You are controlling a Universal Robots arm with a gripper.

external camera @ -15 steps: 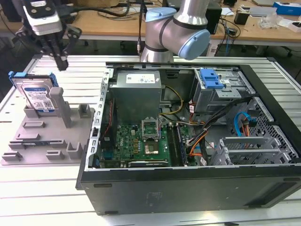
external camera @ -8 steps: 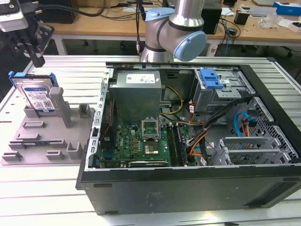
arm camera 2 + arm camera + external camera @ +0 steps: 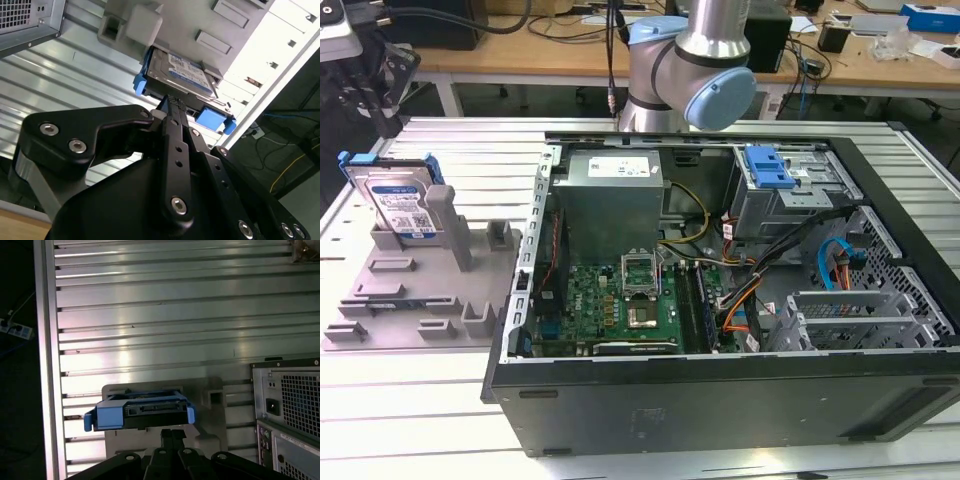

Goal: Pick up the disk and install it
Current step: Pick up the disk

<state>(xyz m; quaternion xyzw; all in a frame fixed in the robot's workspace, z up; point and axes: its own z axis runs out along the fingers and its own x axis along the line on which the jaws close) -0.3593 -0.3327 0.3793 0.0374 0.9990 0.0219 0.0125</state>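
The disk, a silver-grey drive with a white-and-blue label in a blue bracket, stands upright on its edge at the back of the grey moulded tray on the exterior view's left. My gripper hangs just above it. In both wrist views the black fingers sit pressed together and point at the disk's upper edge. The gripper is shut with nothing between its fingers, and its tips are close to the blue bracket.
An open computer case lies to the exterior view's right of the tray, with the motherboard, cables and a metal drive bay carrying a blue latch piece. The arm's base rises behind the case. Everything rests on a ribbed aluminium table.
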